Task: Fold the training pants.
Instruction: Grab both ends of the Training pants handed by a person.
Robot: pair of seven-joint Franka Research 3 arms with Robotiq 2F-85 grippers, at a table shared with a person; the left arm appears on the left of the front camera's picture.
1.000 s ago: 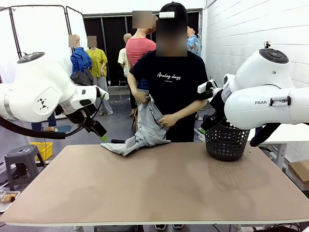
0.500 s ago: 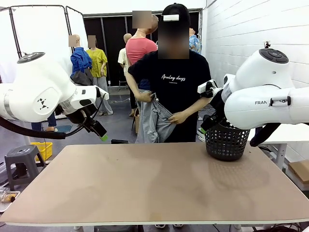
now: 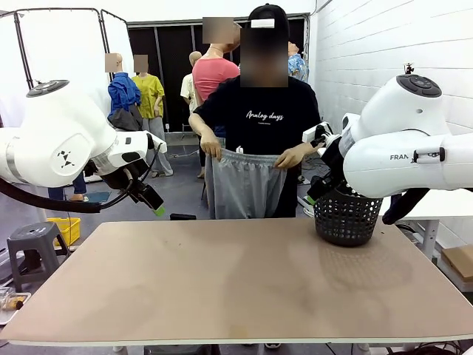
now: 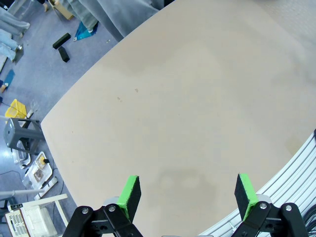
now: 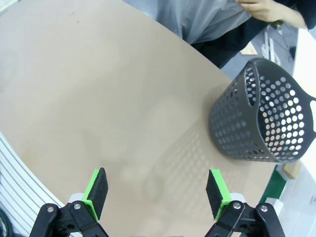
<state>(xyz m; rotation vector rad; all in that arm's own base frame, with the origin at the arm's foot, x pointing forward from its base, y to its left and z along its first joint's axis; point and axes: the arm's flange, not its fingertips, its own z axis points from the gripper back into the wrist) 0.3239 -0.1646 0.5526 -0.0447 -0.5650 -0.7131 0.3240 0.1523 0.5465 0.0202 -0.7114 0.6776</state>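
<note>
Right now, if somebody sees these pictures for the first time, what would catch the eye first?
A person at the far side of the table holds the light grey training pants up by the waistband, legs hanging behind the table edge. A dark perforated basket stands near the table's far right corner, and the left gripper and right gripper both hang open above the tabletop.

A person [image 3: 263, 118] holds the training pants [image 3: 247, 188] up behind the table [image 3: 236, 288].
</note>
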